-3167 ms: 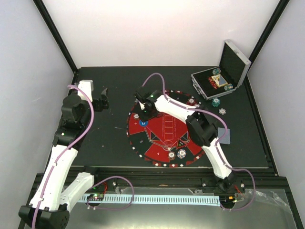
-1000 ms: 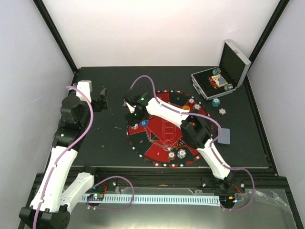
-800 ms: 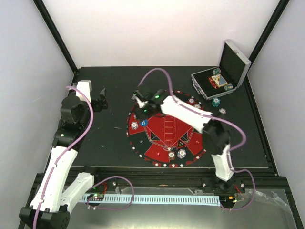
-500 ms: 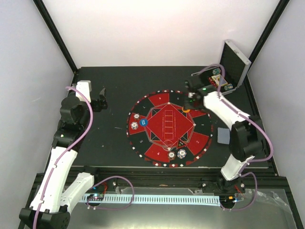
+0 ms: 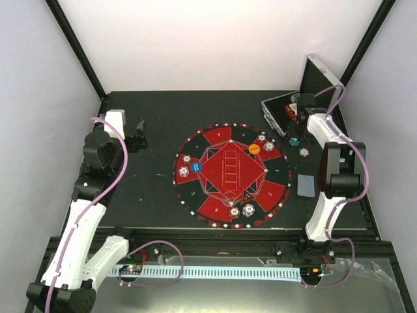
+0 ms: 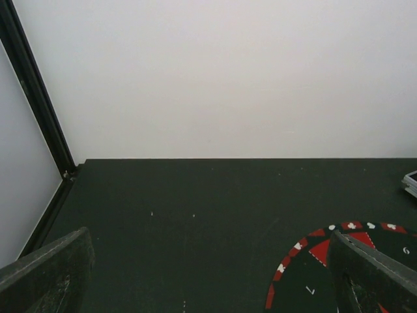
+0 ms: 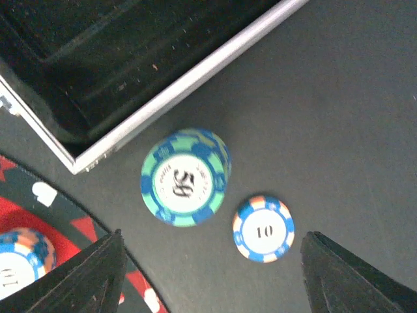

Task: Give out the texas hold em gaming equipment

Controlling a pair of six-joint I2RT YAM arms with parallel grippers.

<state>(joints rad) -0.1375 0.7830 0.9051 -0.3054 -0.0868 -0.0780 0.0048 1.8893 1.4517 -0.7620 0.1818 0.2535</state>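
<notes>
Chips were the step in hand, I judged: my right gripper (image 7: 210, 267) hung spread wide and empty over the teal 50 chip (image 7: 186, 177) and white 10 chip (image 7: 263, 229), both just outside the silver case (image 7: 195, 78). The next move called for centring on one chip, lowering, then closing.

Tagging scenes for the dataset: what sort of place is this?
Likely a lab robot cell, not a card room: white walls box in a black table, robot arms are bolted at its near edge, and a poker mat and metal case sit on it.
</notes>
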